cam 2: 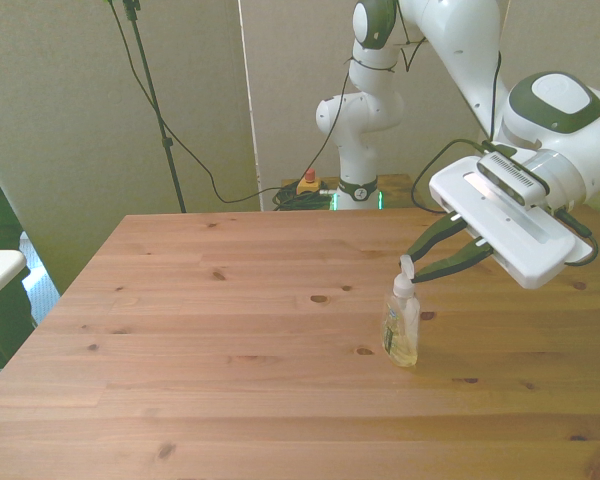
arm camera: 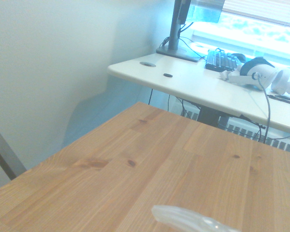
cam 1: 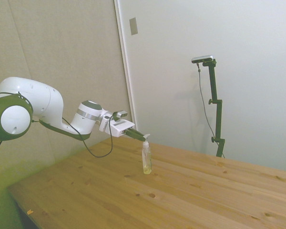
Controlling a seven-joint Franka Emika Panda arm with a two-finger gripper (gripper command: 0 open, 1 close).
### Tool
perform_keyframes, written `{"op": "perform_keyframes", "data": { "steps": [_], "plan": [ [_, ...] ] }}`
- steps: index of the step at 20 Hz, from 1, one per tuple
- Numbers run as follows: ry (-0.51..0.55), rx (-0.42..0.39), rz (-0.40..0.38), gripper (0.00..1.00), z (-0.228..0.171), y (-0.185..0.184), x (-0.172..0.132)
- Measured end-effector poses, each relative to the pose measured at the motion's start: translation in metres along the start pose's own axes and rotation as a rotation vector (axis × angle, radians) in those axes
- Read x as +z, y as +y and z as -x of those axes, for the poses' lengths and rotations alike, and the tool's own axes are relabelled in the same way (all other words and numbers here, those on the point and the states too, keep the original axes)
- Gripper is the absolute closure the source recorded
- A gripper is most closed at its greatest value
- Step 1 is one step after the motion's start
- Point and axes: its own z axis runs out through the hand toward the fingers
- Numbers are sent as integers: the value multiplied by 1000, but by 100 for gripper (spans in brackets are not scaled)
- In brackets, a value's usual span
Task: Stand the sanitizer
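- side view: the sanitizer (cam 1: 147,160) stands upright on the table (cam 1: 190,195), its base on the wood, pale yellow liquid low in the clear body, white pump on top.
- side view: the gripper (cam 1: 144,137) comes in from 9 o'clock, nearly level, tips right at the pump head; from this angle i cannot tell the gap between the fingers.
- front view: the sanitizer (cam 2: 401,322) stands upright toward 4 o'clock of the table (cam 2: 210,330), well apart from every edge.
- front view: the gripper (cam 2: 414,268) reaches in from 2 o'clock of the bottle; the two dark fingers (cam 2: 446,231) are spread in a narrow v, tips either side of the pump top, one just above it and one just beside it; contact is too fine to judge.
- wrist view: a blurred clear sliver of the sanitizer (arm camera: 191,220) shows over bare table (arm camera: 150,164) boards; beyond the table stands a white desk (arm camera: 198,87) with a keyboard (arm camera: 221,60).
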Motion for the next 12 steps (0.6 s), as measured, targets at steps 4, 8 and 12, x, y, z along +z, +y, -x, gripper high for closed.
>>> {"op": "perform_keyframes", "data": {
  "steps": [4,8,12],
  "plan": [
    [-2,-1,-1,0,1,0,-1],
    [-9,-1,-1,0,1,0,0],
    [-52,-9,-10,0,-1,-2,2]
  ]
}}
